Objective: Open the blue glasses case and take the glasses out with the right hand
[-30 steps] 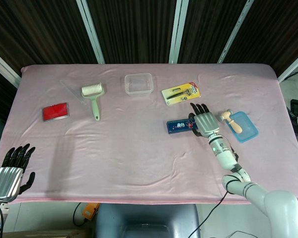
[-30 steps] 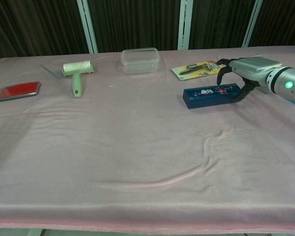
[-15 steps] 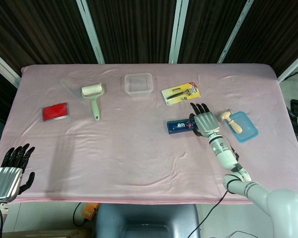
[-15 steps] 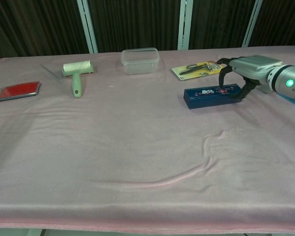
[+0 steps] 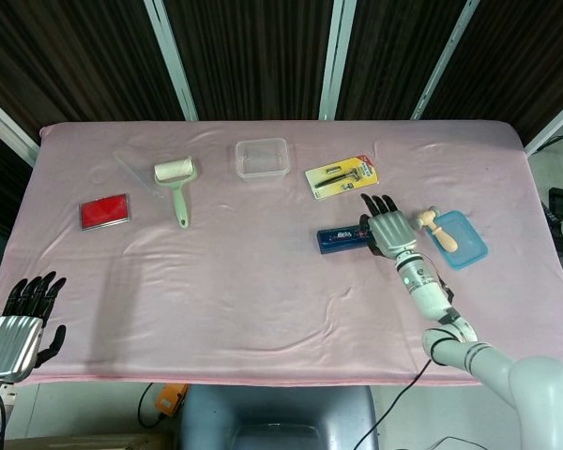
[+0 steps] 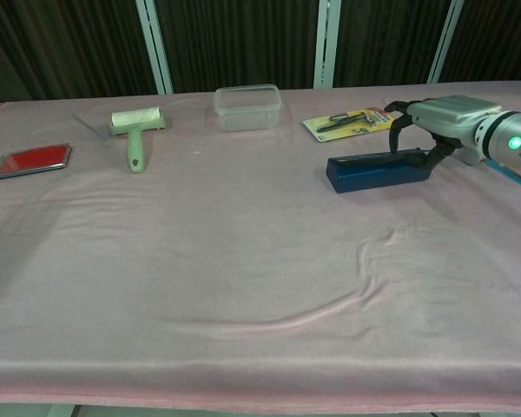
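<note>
Slightly opened since a moment ago, so its patterned lid is no longer seen from the chest, the slim rectangular blue glasses case (image 6: 379, 169) is gripped at its right end by the metallic right hand (image 6: 434, 130) on wrinkled pink cloth (image 6: 243, 278), while the left hand (image 5: 21, 323) is held spread off the table edge.

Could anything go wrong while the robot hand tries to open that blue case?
The right hand only touches one end of the blue glasses case, so the case might slide or tip on the pink cloth instead of opening. The packaged tool card lies close behind it and could get bumped.
</note>
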